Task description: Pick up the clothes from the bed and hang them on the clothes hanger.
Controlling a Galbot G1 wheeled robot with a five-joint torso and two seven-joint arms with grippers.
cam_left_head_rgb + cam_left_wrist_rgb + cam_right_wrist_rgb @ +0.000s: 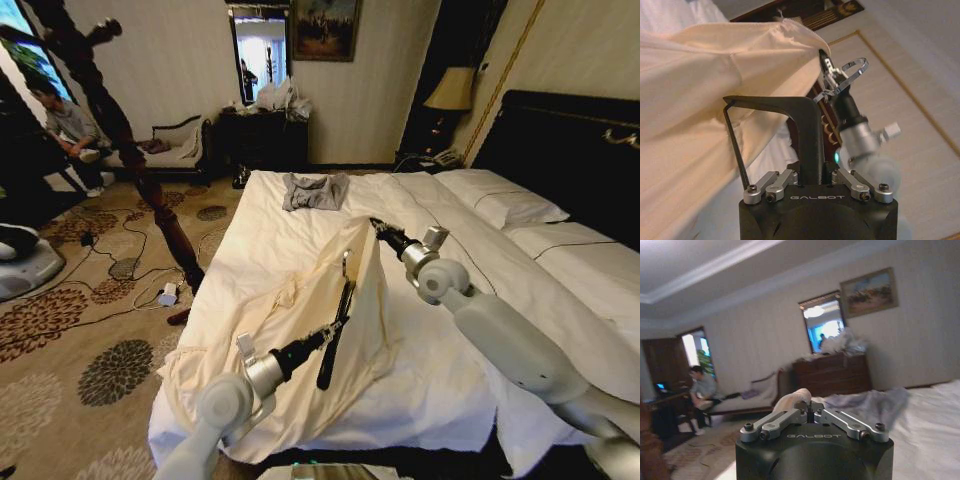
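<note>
left gripper (338, 322) is clenched on the clothes hanger (334, 340); right gripper (374, 224) pinches the cream shirt (300, 300) above the middle of the bed, keeping fabric raised for hanger insertion.

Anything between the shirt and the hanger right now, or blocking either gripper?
Nothing visible. The left gripper is shut on the black hanger, the right gripper pinches the cream shirt by its collar edge, and the fabric already drapes against the hanger above the bed.
</note>
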